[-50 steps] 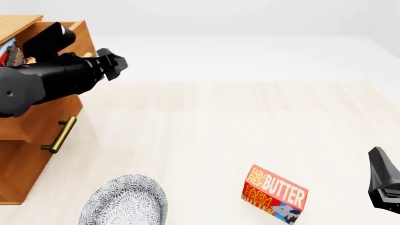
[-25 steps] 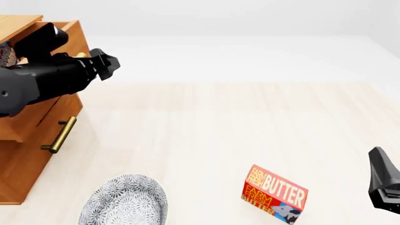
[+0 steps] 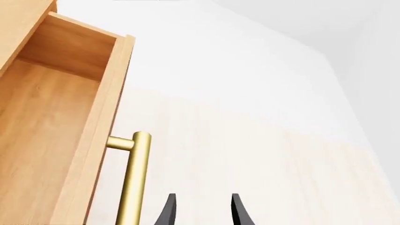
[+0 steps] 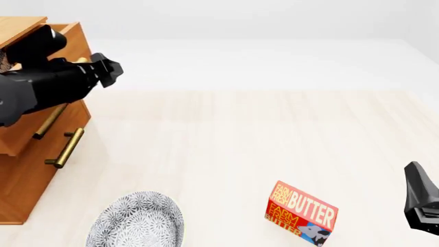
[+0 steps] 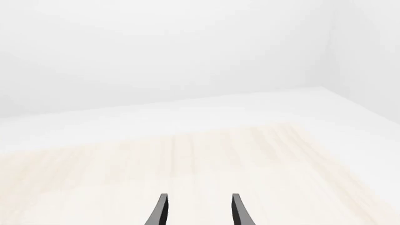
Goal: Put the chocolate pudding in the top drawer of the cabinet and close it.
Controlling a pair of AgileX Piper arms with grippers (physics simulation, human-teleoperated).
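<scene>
**Wooden drawer part-open, left arm at its front**

Pale wood-grain table [image 4: 226, 134] fills the front view, with a white floor beyond it. At the table's left edge stands the orange-brown cabinet [image 4: 20, 190], by far the biggest thing on it. Its top drawer [image 4: 72, 41] juts a little way out from the cabinet face, and the brass bar handle [image 3: 134, 183] runs down the drawer front in the left wrist view. The lower drawer's handle [image 4: 65, 148] shows below it in the front view.

Across the drawer front lies the black left arm, its left gripper [image 4: 110, 69] poking just past the drawer's corner over the table. In the wrist view the two fingertips stand apart with nothing between them, just beside the brass bar and not around it.

Near the table's front sits a red-and-orange butter box [image 4: 302, 212], and to its left a grey patterned plate [image 4: 135, 220], cut by the frame edge.

The right gripper [image 5: 196, 211] hangs at the far right, well apart from everything, fingers spread and empty.

The chocolate pudding cannot be made out in any view; the left arm covers the drawer's opening.
</scene>
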